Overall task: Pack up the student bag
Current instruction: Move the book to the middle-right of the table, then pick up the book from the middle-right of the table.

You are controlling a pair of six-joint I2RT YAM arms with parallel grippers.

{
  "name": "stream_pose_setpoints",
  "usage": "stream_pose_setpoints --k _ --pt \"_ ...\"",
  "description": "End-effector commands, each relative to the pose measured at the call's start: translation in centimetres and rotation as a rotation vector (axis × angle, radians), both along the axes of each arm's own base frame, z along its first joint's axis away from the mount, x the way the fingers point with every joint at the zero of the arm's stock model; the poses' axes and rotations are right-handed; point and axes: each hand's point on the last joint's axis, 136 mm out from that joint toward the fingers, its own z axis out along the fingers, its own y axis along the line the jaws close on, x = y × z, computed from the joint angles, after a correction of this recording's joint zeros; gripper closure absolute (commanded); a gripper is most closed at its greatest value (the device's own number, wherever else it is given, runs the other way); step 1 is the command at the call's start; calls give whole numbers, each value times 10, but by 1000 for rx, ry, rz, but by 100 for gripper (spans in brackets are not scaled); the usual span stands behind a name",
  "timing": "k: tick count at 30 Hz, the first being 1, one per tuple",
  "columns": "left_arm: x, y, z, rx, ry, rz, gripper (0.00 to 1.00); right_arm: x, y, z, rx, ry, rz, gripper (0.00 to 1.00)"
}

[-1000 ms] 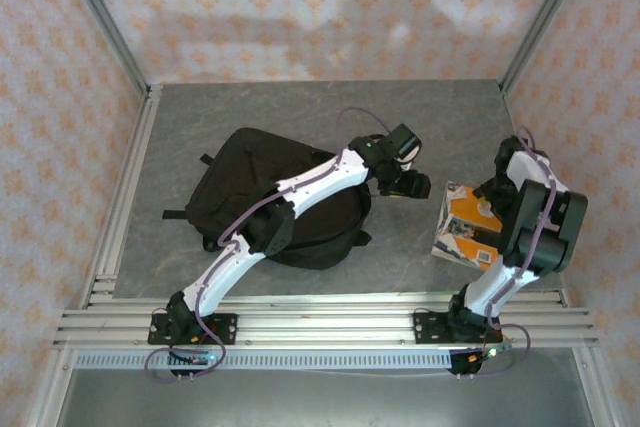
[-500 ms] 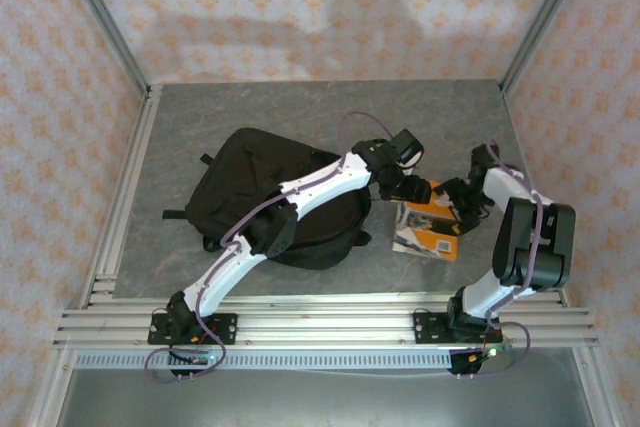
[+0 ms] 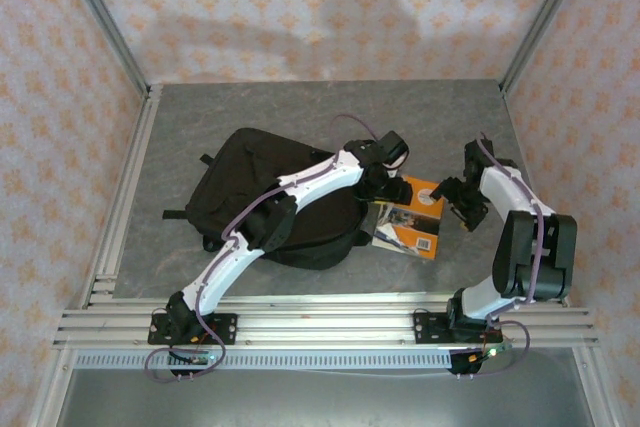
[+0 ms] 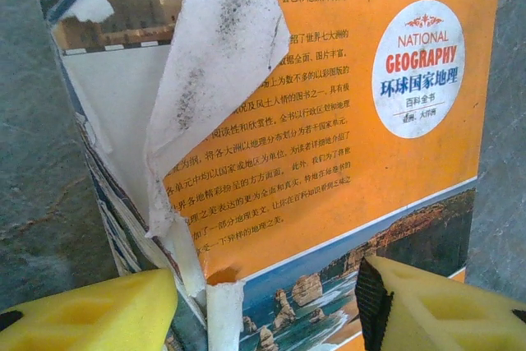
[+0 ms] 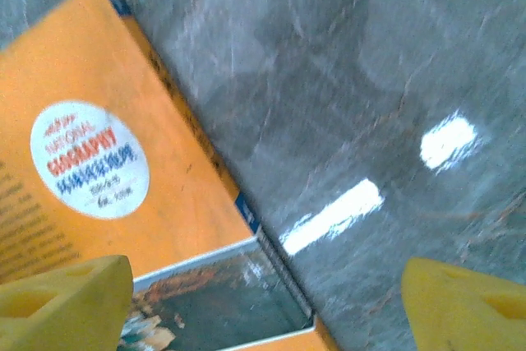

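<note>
The student bag (image 3: 255, 187) is a large black backpack lying flat on the left-centre of the table, with my left arm reaching across it. An orange geography book (image 3: 412, 222) with a torn cover lies just right of the bag. My left gripper (image 3: 380, 190) hovers at the book's left end. Its jaws stand open over the torn cover (image 4: 222, 63), one yellow finger (image 4: 82, 314) at the book's edge and the other (image 4: 444, 306) over the cover. My right gripper (image 3: 455, 202) stands open at the book's right end, straddling the book's corner (image 5: 271, 285) and bare table.
The grey stone-look table (image 3: 300, 117) has free room behind the bag and book. Aluminium rails (image 3: 125, 197) run along the left side and the near edge. Patterned walls close in the back and both sides.
The book has slid left across the table to the bag's right edge and now lies flatter. The right arm has stretched out leftward after it, and the left gripper has drawn back toward the bag.
</note>
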Motion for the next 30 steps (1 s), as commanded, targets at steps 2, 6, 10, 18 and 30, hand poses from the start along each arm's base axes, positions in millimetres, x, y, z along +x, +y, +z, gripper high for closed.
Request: stream_pose_setpoints --k 2,6,10,18,30 --pt "0 32 -30 123 20 29 38 2 8 -20 41 79 114 18" --pt "-3 32 -38 115 37 26 41 11 30 -31 136 86 159 24" --pt "-5 34 -45 123 49 26 47 15 56 -35 199 77 223 29" --pt "-10 35 -57 105 80 19 63 19 100 -13 331 -18 293 41" --pt "-11 42 -59 100 104 18 78 9 120 52 468 -270 239 44"
